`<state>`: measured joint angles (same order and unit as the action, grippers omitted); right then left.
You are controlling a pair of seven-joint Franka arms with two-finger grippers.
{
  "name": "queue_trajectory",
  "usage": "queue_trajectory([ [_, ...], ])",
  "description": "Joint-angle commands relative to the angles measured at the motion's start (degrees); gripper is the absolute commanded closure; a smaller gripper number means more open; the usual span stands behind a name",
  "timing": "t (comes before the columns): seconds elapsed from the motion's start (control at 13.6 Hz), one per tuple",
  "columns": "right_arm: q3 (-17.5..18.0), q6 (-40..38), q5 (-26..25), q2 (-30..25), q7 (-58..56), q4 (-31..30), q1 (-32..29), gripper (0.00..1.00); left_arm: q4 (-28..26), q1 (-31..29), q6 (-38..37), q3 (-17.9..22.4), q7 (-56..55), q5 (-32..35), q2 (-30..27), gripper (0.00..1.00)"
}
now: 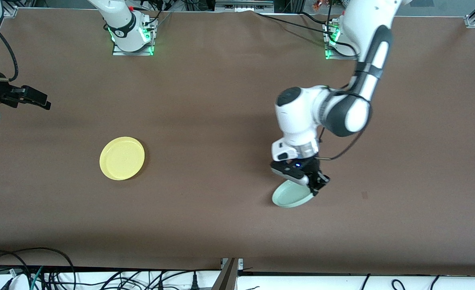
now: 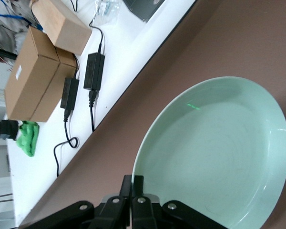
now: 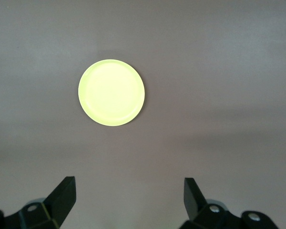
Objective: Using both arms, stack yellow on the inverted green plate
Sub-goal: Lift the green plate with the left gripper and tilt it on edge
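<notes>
The yellow plate (image 1: 122,158) lies flat, rim up, on the brown table toward the right arm's end. It also shows in the right wrist view (image 3: 111,92). My right gripper (image 1: 36,100) is open and empty, up over the table's end, apart from the yellow plate; its jaws (image 3: 128,191) stand wide. My left gripper (image 1: 314,187) is shut on the rim of the green plate (image 1: 292,196) and holds it tilted well above the table. In the left wrist view the fingers (image 2: 133,183) pinch the rim and the plate's hollow side (image 2: 214,152) faces the camera.
Bare brown table (image 1: 221,121) lies between the two plates. The table's near edge (image 1: 141,264) has cables below it. Cardboard boxes (image 2: 35,81) and black power adapters (image 2: 93,71) lie on a white surface off the table.
</notes>
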<state>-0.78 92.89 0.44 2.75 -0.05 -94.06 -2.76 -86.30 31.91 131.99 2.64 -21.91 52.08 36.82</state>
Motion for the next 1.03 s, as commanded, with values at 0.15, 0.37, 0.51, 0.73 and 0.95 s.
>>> queue_trajectory([
  [0.15,-0.01,-0.16,0.34,-0.46,0.40,0.46,-0.05,0.00,9.04,6.23,-7.35,0.88,-3.65,8.98,6.77,1.00],
  [0.37,-0.01,-0.34,0.35,-0.46,0.40,0.46,-0.05,0.00,10.36,9.04,-12.44,0.88,-6.30,15.22,7.99,1.00],
  [0.51,-0.01,-0.43,0.35,-0.46,0.49,0.46,-0.05,0.00,12.37,10.71,-16.40,0.88,-6.39,16.29,9.75,1.00],
  [0.73,-0.01,-0.43,0.35,-0.37,0.49,0.37,-0.05,0.00,13.70,13.09,-19.83,0.88,-7.61,18.74,11.86,1.00],
  [0.95,-0.01,-0.43,0.35,-0.46,0.40,0.37,-0.05,0.00,13.88,15.19,-22.73,0.88,-10.77,19.28,13.97,1.00],
])
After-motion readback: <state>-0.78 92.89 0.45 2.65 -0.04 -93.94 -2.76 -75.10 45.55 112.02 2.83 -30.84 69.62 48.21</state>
